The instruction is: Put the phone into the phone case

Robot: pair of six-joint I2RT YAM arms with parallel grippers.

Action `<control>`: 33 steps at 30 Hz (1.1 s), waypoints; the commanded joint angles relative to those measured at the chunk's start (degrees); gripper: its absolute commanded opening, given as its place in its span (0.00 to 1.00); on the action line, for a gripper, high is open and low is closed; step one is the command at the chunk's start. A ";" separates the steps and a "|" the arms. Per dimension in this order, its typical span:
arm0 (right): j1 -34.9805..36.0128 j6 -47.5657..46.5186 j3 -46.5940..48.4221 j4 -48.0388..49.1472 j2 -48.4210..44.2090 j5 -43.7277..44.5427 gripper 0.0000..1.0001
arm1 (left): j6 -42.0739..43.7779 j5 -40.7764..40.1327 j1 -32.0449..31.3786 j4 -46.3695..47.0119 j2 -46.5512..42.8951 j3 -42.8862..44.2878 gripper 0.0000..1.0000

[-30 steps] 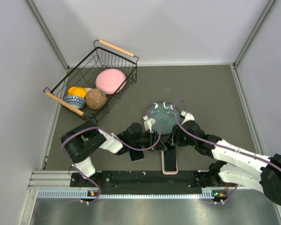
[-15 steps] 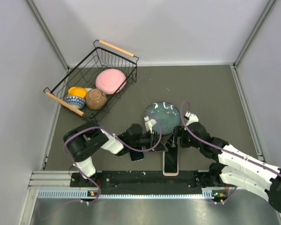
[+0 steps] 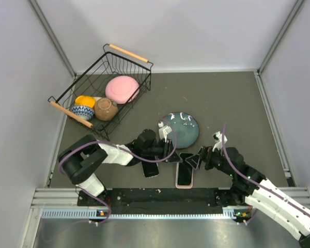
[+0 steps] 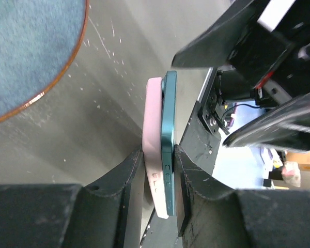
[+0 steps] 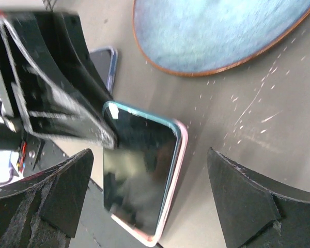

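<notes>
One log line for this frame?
left gripper: shut on phone and pink case | right gripper: open, holding nothing | state: phone edge exposed beside case, not seated

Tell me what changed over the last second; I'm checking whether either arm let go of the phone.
The right gripper drew back to its right, off the phone, fingers open. Phone and pink case swung slightly leftward. The left gripper stays shut on both; plate and basket unmoved.
</notes>
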 commanded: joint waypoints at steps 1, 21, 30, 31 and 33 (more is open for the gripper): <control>-0.62 1.38 -4.39 5.81 -2.12 -8.25 0.91 | 7.21 0.85 2.48 -3.46 -2.75 3.14 0.09; -0.54 3.58 -12.85 24.26 9.11 -11.78 0.92 | 11.08 12.47 8.47 -4.59 1.47 6.48 0.14; -0.54 3.67 -12.41 22.60 9.03 -10.28 0.93 | 14.16 11.58 9.09 -9.69 0.59 8.50 0.13; -0.54 3.67 -13.02 24.00 9.12 -10.63 0.93 | 14.07 11.67 9.09 -9.69 0.68 8.59 0.14; -0.62 3.84 -14.07 26.98 9.64 -11.69 0.93 | 13.72 11.76 9.09 -9.26 0.68 8.59 0.14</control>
